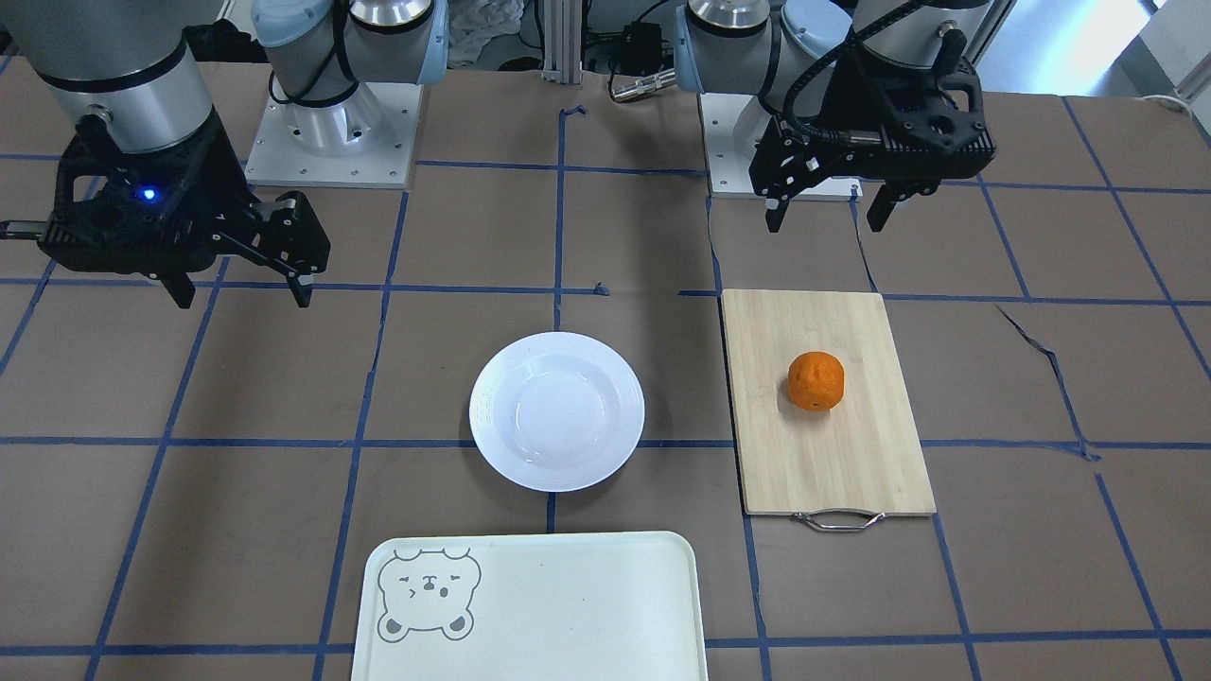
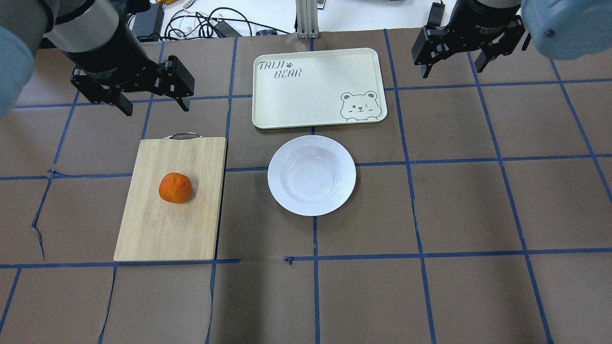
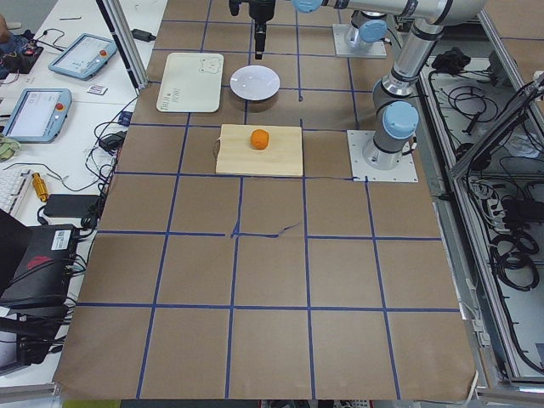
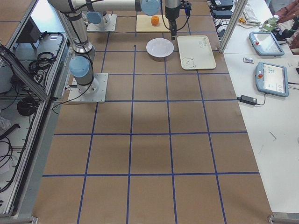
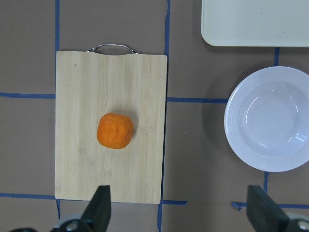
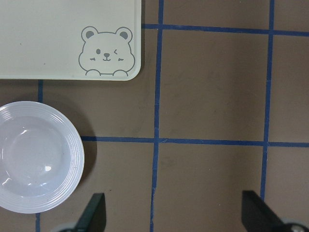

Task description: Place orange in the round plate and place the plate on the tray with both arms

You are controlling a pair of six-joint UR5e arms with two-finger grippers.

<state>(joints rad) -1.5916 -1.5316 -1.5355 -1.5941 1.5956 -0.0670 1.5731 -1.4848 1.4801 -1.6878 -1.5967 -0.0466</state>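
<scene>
The orange sits near the middle of a bamboo cutting board, left of the white round plate. The plate is bare and rests on the table just in front of the cream tray with the bear drawing. My left gripper hangs open and holds nothing, above the table near the board. Over the far right of the table, right of the tray, my right gripper is also open and holds nothing. In the left wrist view the orange and the plate lie below.
The brown table cover carries a grid of blue tape. Cables and an aluminium post stand past the far edge behind the tray. In the side views, tablets and other gear lie on the white benches beside the table.
</scene>
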